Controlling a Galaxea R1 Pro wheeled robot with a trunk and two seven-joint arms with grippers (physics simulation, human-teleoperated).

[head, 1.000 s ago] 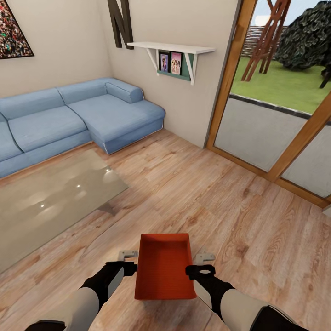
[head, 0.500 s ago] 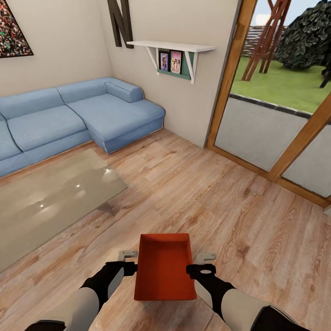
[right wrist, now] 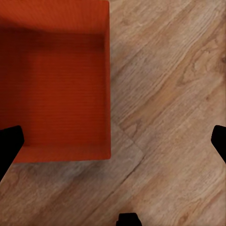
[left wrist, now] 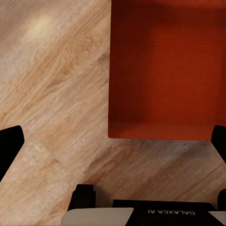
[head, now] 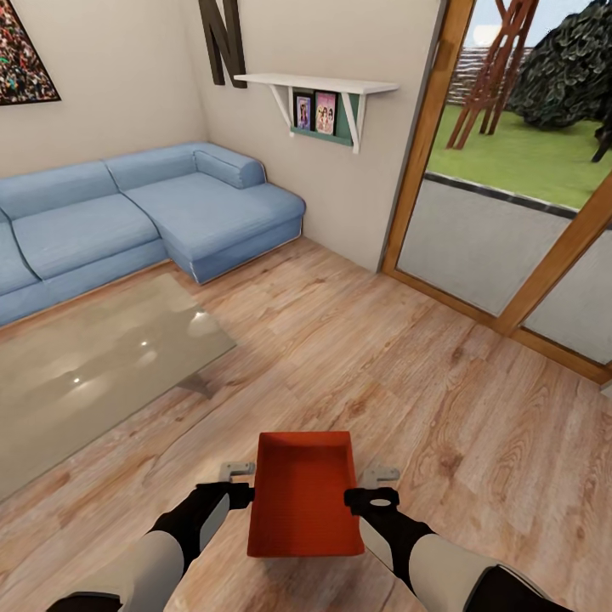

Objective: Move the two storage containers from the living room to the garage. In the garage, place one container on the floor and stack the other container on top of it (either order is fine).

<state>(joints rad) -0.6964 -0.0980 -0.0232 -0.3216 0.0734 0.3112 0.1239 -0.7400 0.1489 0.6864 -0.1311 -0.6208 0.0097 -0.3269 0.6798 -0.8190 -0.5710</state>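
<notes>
The orange-red rectangular plastic bin, open-topped and empty, sits between the two claws above the light wood plank floor; whether it rests on the planks or is lifted is hard to tell. Both black forearms reach forward, cut off at the lower edge. The left claw flanks the bin's left wall, the right claw its right wall. Both wrist views show the fingertips spread wide, gripping nothing. Beyond lie a glass-topped coffee table and a blue corner sofa.

The head view looks forward and down across the living room; both wrist views look down, close, sharing the storage container and plank floor.
</notes>
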